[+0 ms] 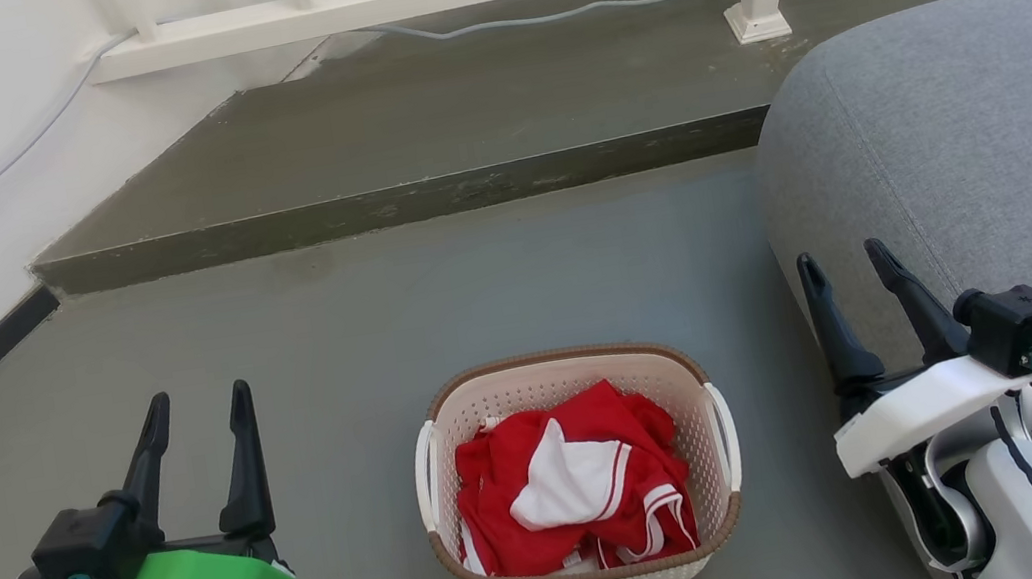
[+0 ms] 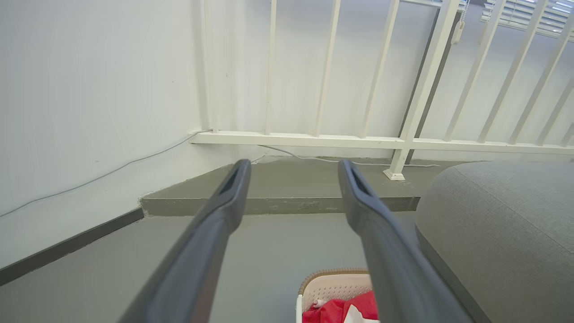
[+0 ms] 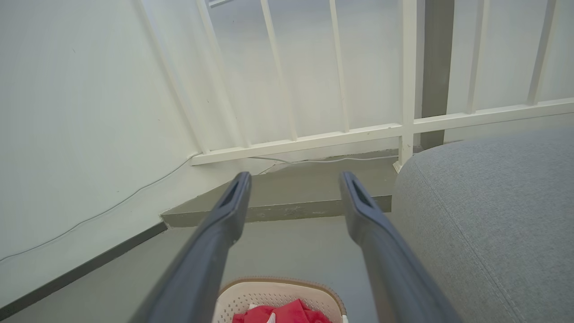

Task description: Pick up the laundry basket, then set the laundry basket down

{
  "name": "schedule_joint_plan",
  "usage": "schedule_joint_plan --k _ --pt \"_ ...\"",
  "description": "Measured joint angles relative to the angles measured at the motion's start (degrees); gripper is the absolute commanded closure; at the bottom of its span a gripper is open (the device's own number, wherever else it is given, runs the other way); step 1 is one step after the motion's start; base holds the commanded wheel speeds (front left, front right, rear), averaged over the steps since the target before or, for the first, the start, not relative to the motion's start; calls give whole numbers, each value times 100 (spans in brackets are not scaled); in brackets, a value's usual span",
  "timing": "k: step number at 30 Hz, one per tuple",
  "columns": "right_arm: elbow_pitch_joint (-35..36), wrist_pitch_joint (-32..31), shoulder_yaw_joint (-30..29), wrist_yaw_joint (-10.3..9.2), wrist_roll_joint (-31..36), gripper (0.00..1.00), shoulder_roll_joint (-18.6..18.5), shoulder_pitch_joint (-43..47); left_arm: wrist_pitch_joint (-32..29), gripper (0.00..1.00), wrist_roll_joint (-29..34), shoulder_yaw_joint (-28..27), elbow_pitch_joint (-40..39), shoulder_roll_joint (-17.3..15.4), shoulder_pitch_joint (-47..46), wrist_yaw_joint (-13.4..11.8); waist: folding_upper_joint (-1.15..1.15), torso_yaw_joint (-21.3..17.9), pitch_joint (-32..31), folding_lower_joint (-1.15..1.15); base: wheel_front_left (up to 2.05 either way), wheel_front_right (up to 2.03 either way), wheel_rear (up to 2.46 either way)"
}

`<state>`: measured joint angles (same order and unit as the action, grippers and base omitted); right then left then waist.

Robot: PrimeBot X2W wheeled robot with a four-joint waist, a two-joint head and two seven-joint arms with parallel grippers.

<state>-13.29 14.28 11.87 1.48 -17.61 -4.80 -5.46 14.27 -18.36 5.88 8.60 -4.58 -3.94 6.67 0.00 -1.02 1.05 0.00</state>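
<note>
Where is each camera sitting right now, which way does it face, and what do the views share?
Head view: on the head, looking forward and down at the laundry basket; left hand lower left, right hand lower right, both open.
Left wrist view: on the left wrist, looking along its two fingers toward the white railing; basket at the bottom edge.
Right wrist view: on the right wrist, along its fingers toward the railing, grey cushion at right.
Shared: all three show basket, railing and cushion.
</note>
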Motion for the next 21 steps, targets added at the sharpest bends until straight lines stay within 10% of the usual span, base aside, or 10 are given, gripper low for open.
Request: schedule_joint_plan --k 21 --pt "-14 0 -58 81 107 0 94 0 0 0 49 -59 20 51 -77 38 0 -37 96 0 0 0 0"
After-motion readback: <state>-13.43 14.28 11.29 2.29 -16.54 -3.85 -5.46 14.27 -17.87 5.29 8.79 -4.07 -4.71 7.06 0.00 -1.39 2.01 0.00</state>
